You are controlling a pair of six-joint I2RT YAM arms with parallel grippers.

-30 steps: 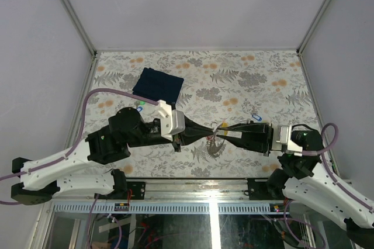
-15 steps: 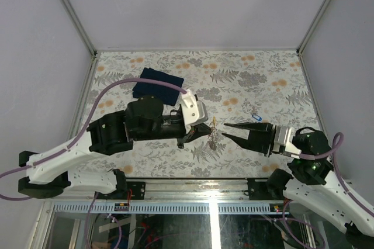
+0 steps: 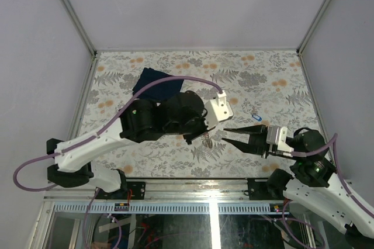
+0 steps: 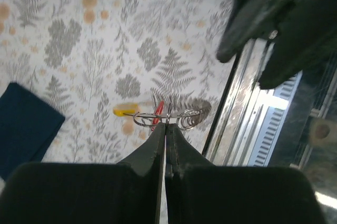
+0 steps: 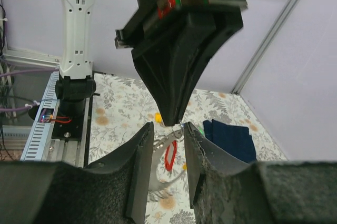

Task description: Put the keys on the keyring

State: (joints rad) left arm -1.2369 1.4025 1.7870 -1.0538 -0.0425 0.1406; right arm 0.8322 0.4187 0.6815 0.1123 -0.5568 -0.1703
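Observation:
My left gripper (image 3: 203, 134) is shut on the thin metal keyring (image 4: 181, 117) and holds it above the table. A red-tagged key (image 5: 170, 155) and a yellow-tagged key (image 4: 124, 111) hang from the keyring (image 3: 207, 140). My right gripper (image 3: 225, 134) is open just right of the ring, with nothing in it. In the right wrist view its fingertips (image 5: 149, 127) flank the ring (image 5: 167, 139) without touching it. A blue-tagged key (image 3: 256, 117) lies on the table at the right. A green tag (image 5: 200, 129) shows beside the cloth.
A dark blue folded cloth (image 3: 153, 81) lies at the back left, partly under the left arm's cable. The flowered table cover (image 3: 263, 79) ends at a metal rail (image 3: 210, 183) along the near edge. Walls close in on three sides.
My right gripper opened and let go of the keyring, then drew back a little. The left arm tilted its gripper down and lowered it, carrying the ring with its keys.

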